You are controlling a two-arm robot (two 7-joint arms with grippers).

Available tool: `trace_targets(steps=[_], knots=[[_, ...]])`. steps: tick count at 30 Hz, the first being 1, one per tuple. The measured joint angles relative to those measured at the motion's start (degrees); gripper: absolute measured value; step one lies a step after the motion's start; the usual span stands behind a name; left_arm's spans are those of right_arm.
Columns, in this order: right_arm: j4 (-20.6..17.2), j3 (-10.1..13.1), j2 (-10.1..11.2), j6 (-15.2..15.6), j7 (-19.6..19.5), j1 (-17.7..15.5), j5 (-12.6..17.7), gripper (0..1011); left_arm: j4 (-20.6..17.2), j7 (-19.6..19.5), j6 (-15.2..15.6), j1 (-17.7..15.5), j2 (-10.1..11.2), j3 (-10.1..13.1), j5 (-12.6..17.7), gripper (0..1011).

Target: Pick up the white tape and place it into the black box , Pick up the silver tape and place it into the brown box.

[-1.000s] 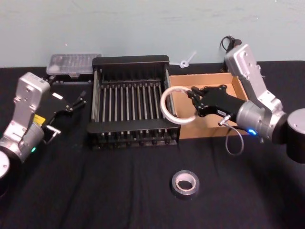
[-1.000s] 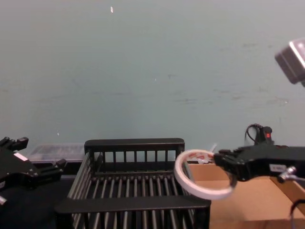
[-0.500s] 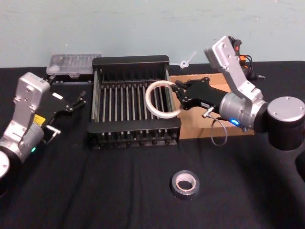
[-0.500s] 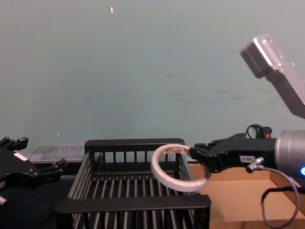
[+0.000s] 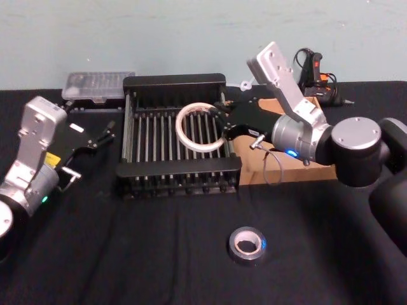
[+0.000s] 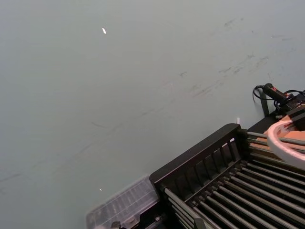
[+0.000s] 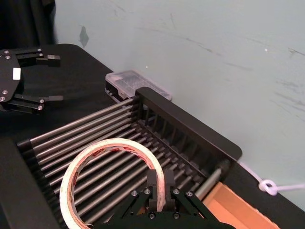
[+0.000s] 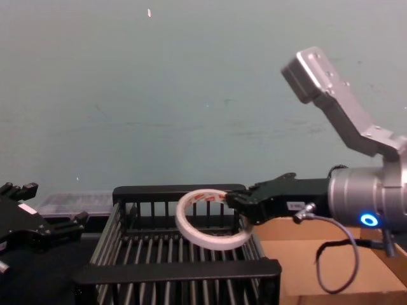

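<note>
My right gripper is shut on the rim of the white tape, a thin pale ring. It hangs tilted above the ribbed bottom of the black box, over the box's right half. From the chest the white tape sits level with the crate's back wall, gripper to its right. In the right wrist view the fingers pinch the ring. The silver tape lies flat on the black cloth near the front. The brown box sits right of the crate, largely hidden by my right arm. My left gripper rests open left of the crate.
A clear plastic case lies behind the crate's left corner. A black and orange tool and a white cable tie sit at the back right. Black cloth covers the table, with open room around the silver roll.
My right gripper has carried the white tape leftward, from over the brown box's left edge to above the black box. The left arm and the silver tape have not moved.
</note>
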Motion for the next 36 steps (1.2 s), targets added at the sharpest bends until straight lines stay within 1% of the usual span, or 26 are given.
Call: trace_targets(steps=[4, 7, 22, 24, 25, 27, 30, 31, 32, 33, 34, 35, 36], knots=[[1.47, -0.48, -0.98, -0.49, 0.21, 0.95, -0.46, 94, 0.0, 0.0, 0.0, 0.0, 0.0, 0.0, 0.0, 1001], [1.89, -0.55, -1.29, -0.62, 0.21, 1.24, -0.59, 95, 0.0, 0.0, 0.0, 0.0, 0.0, 0.0, 0.0, 1001], [1.57, -0.48, -1.07, -0.53, 0.21, 1.04, -0.54, 97, 0.0, 0.0, 0.0, 0.0, 0.0, 0.0, 0.0, 1001], [1.53, -0.47, -1.06, -0.52, 0.2, 1.02, -0.52, 155, 0.0, 0.0, 0.0, 0.0, 0.0, 0.0, 0.0, 1001], [1.52, -0.46, -1.05, -0.52, 0.21, 1.02, -0.52, 155, 0.0, 0.0, 0.0, 0.0, 0.0, 0.0, 0.0, 1001], [1.5, -0.45, -1.05, -0.52, 0.2, 1.01, -0.51, 205, 0.0, 0.0, 0.0, 0.0, 0.0, 0.0, 0.0, 1001], [1.48, -0.44, -1.03, -0.5, 0.19, 0.99, -0.5, 316, 0.0, 0.0, 0.0, 0.0, 0.0, 0.0, 0.0, 1001], [1.48, -0.43, -1.03, -0.5, 0.18, 0.99, -0.5, 316, 0.0, 0.0, 0.0, 0.0, 0.0, 0.0, 0.0, 1001], [1.47, -0.42, -1.02, -0.49, 0.17, 0.98, -0.49, 381, 0.0, 0.0, 0.0, 0.0, 0.0, 0.0, 0.0, 1002], [1.47, -0.42, -1.02, -0.48, 0.17, 0.97, -0.48, 397, 0.0, 0.0, 0.0, 0.0, 0.0, 0.0, 0.0, 1002], [1.46, -0.42, -1.02, -0.47, 0.17, 0.96, -0.48, 443, 0.0, 0.0, 0.0, 0.0, 0.0, 0.0, 0.0, 1001], [1.46, -0.42, -1.01, -0.47, 0.16, 0.96, -0.47, 457, 0.0, 0.0, 0.0, 0.0, 0.0, 0.0, 0.0, 1001], [1.45, -0.42, -1.01, -0.46, 0.16, 0.96, -0.47, 503, 0.0, 0.0, 0.0, 0.0, 0.0, 0.0, 0.0, 1001]])
